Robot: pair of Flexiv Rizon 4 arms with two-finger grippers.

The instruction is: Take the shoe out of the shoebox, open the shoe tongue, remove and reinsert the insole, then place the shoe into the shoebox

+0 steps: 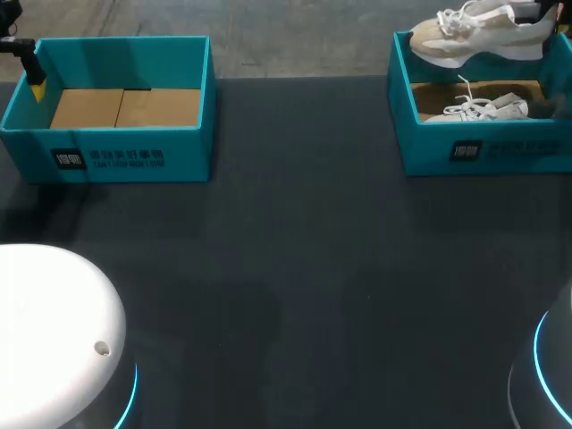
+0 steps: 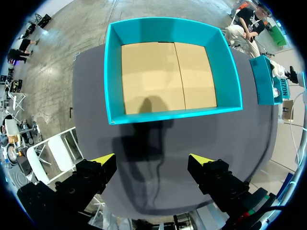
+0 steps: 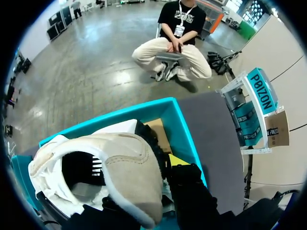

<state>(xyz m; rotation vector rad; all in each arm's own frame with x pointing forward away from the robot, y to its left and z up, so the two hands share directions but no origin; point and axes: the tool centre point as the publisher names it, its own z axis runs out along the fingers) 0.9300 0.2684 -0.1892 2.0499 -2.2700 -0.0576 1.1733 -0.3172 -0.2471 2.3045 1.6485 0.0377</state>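
The shoe (image 3: 129,167) hides one of the right gripper (image 3: 163,166) jaws.

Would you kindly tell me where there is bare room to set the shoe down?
The dark table lies bare between the empty teal cardboard box and the second teal box, and before both. The second is crowded: a white sneaker inside, a beige sneaker above.

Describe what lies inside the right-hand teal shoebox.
A white laced sneaker lies on the shoebox's brown cardboard floor. The floor beneath it is covered, and the beige sneaker held above hides part of the back wall.
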